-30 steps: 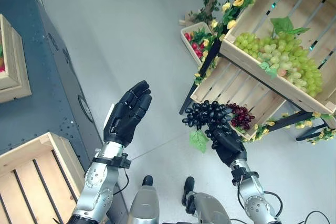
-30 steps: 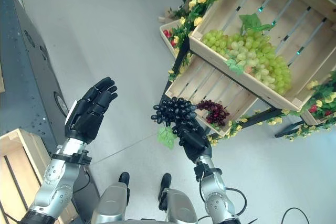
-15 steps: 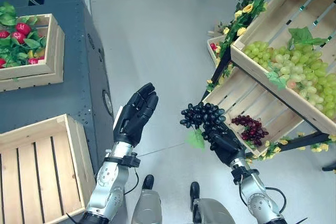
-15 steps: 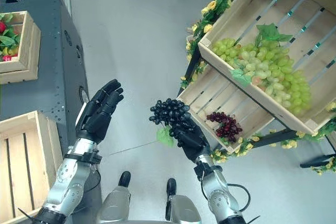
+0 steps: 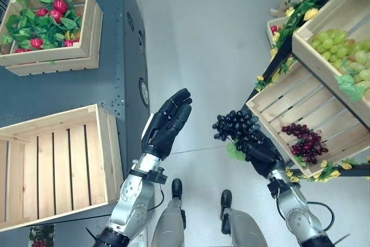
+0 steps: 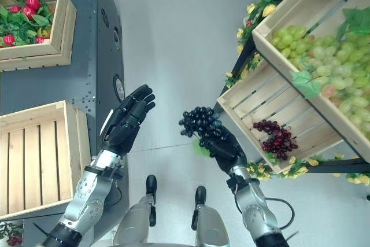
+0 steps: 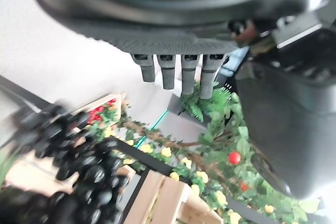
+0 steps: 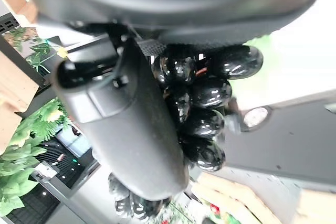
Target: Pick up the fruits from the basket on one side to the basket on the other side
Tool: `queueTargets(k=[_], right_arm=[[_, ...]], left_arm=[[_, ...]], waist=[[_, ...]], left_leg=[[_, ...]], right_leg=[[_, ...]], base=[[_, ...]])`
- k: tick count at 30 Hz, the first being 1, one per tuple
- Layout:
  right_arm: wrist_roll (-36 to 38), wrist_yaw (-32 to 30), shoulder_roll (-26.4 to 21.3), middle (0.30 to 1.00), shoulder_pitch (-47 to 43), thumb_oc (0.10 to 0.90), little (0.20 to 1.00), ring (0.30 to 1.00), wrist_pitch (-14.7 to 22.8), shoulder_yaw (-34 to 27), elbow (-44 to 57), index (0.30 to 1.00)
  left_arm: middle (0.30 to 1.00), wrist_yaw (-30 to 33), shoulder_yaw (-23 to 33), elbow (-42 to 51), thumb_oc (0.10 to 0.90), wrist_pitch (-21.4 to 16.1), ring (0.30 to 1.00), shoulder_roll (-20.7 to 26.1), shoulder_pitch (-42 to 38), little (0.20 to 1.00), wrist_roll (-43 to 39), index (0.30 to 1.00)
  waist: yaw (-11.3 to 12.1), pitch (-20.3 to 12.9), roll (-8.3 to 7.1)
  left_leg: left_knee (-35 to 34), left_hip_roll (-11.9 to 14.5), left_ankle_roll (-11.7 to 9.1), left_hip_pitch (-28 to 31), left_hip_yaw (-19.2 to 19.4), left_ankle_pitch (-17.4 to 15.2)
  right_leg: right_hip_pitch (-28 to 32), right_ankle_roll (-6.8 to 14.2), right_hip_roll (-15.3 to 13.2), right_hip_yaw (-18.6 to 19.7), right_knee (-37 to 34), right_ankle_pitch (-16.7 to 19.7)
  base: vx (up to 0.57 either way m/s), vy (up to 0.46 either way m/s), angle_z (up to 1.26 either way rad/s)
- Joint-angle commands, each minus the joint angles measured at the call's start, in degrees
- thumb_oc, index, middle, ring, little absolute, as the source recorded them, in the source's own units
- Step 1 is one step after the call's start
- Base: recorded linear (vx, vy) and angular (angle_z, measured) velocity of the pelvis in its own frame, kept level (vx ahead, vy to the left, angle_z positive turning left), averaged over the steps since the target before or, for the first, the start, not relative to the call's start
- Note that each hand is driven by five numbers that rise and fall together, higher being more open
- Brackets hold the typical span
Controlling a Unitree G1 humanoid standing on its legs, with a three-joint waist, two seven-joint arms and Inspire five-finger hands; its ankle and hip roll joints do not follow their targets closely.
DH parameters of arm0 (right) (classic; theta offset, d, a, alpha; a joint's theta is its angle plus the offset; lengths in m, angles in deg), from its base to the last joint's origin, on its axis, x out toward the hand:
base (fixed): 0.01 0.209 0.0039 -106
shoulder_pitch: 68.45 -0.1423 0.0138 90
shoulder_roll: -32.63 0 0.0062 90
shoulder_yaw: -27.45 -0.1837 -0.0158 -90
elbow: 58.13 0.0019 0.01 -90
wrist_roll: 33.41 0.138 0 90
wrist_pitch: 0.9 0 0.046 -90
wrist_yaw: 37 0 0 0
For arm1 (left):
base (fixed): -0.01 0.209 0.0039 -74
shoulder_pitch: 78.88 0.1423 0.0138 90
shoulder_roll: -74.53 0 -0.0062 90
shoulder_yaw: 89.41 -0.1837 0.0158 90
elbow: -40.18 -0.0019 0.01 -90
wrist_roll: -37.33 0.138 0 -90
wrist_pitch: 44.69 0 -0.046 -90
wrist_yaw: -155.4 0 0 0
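My right hand (image 5: 260,153) is shut on a bunch of black grapes (image 5: 236,125) with a green leaf, held in the air above the floor, left of the rack's lower crate (image 5: 300,108). The right wrist view shows the black grapes (image 8: 202,103) pressed between the thumb and the palm. My left hand (image 5: 165,125) is raised, open and holding nothing, beside the grey table's edge; its straight fingers (image 7: 181,72) show in the left wrist view. An empty slatted wooden crate (image 5: 58,160) sits on the grey table (image 5: 69,91) at the left. A bunch of dark red grapes (image 5: 305,142) lies in the rack's lower crate.
A crate of red fruit and green leaves (image 5: 49,24) stands at the table's far end. Green grapes (image 6: 324,62) fill the rack's upper crate (image 6: 277,56). Yellow flowers and vines trim the dark rack frame (image 5: 272,67). Bare floor lies between table and rack.
The camera has swung toward the table, bringing both table crates into view. My right hand still carries the black grapes, now further from the rack. The left hand stays open.
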Motion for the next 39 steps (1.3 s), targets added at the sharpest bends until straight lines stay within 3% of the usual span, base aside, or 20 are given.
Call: queueTargets(k=[1, 5, 11, 16, 24, 26, 30, 32, 34, 39], right_arm=[[3.68, 3.29, 0.70, 0.300, -5.95, 0.400, 0.300, 0.300, 9.90, -4.03, 4.31, 0.300], [5.54, 2.63, 0.12, 0.300, -9.35, 0.400, 0.300, 0.300, 10.91, -4.79, 2.39, 0.300], [10.29, -2.92, -3.71, 0.300, -21.59, 0.400, 0.300, 0.300, 13.91, -7.19, -5.39, 0.300], [12.46, -7.27, -5.79, 0.300, -26.26, 0.400, 0.300, 0.300, 16.47, -9.71, -8.71, 0.300], [16.49, -12.12, -8.56, 0.300, -30.09, 0.400, 0.300, 0.300, 24.30, -14.84, -9.97, 0.300], [15.08, -14.12, -8.94, 0.300, -30.58, 0.400, 0.300, 0.300, 26.09, -15.93, -9.18, 0.300], [7.99, -24.28, -11.82, 0.300, -31.97, 0.400, 0.300, 0.300, 26.62, -18.57, -10.16, 0.300], [3.28, -30.09, -14.02, 0.300, -32.61, 0.400, 0.300, 0.300, 26.04, -19.16, -12.44, 0.300], [2.34, -31.94, -14.59, 0.300, -32.73, 0.400, 0.300, 0.300, 25.79, -19.07, -12.88, 0.300], [-10.49, -46.86, -19.52, 0.300, -35.07, 0.400, 0.300, 0.300, 23.07, -17.40, -19.16, 0.300]], left_arm=[[0.900, -1.69, 3.68, 7.54, 0.800, -5.44, 0.900, 2.65, -5.62, 0.900, 0.67, 0.900], [0.900, -1.32, 3.32, 7.45, 0.800, -5.26, 0.900, 3.30, -7.65, 0.900, 0.45, 0.900], [0.900, 0.39, 1.40, 5.61, 0.800, -4.61, 0.900, 3.99, -14.60, 0.900, 0.61, 0.900], [0.900, 0.80, 0.56, 4.83, 0.800, -4.03, 0.900, 4.14, -16.36, 0.900, 0.79, 0.900], [0.900, 1.20, -0.13, 4.01, 0.800, -4.39, 0.900, 4.17, -18.12, 0.900, 0.69, 0.900], [0.900, 1.19, -0.25, 4.01, 0.800, -4.17, 0.900, 4.16, -18.14, 0.900, 0.71, 0.900], [0.900, 1.29, -0.13, 3.49, 0.800, -4.38, 0.900, 4.52, -18.43, 0.900, 0.25, 0.900], [0.900, 1.35, -0.26, 3.42, 0.800, -3.95, 0.900, 4.93, -18.75, 0.900, -0.02, 0.900], [0.900, 1.27, -0.35, 3.31, 0.800, -3.92, 0.900, 5.00, -18.76, 0.900, -0.09, 0.900], [0.900, 2.35, -2.06, 3.78, 0.800, -3.36, 0.900, 5.74, -19.31, 0.900, 0.11, 0.900]], waist=[[0.64, 2.57, -4.25], [1.20, 4.62, -4.29], [1.80, 8.22, -4.50], [1.93, 8.22, -4.57], [1.77, 8.22, -3.65], [1.66, 8.22, -3.48], [1.45, 8.22, -3.26], [1.55, 8.22, -3.33], [1.55, 8.22, -3.32], [1.96, 8.22, -3.08]], left_leg=[[5.63, -0.98, 0.77, -1.26, -1.47, -5.39], [7.79, -1.28, 0.97, -4.02, -2.15, -5.87], [13.53, -1.13, 0.37, -12.01, -3.89, -6.39], [13.41, -0.93, 0.25, -15.08, -4.29, -5.88], [16.49, -1.26, 0.25, -19.47, -4.83, -6.44], [16.72, -1.24, 0.19, -19.83, -4.93, -6.40], [16.84, -1.17, 0.16, -20.03, -4.82, -6.44], [17.62, -1.19, 0.10, -20.56, -5.10, -6.64], [17.80, -1.17, 0.09, -20.75, -5.22, -6.68], [16.89, -1.52, 0.28, -21.27, -5.58, -6.23]], right_leg=[[-2.42, 0.39, -3.10, 2.56, -4.12, 10.17], [-4.22, 0.25, -2.79, 2.22, -2.88, 10.12], [-9.21, -1.18, -1.40, 1.18, -0.01, 9.45], [-11.48, -1.71, -0.62, 0.41, -0.39, 9.42], [-14.73, -2.66, -0.06, -0.62, 1.78, 8.28], [-14.87, -2.82, 0.09, -0.73, 1.99, 8.12], [-15.12, -2.98, 0.34, -0.59, 2.44, 7.73], [-15.29, -3.02, 0.33, -0.76, 2.68, 7.70], [-15.36, -3.06, 0.36, -0.83, 2.68, 7.74], [-15.63, -3.09, 0.40, -1.28, 1.63, 8.36]], base=[[-0.05, -0.034, 0.02], [-0.08, -0.068, 0.07], [-0.09, -0.083, 0.04], [-0.04, -0.087, 0.03], [-0.02, -0.023, -0.01], [0.00, 0.000, 0.00], [0.00, 0.000, 0.00], [0.01, -0.048, -0.01], [0.02, -0.041, 0.00], [0.03, -0.051, 0.01]])
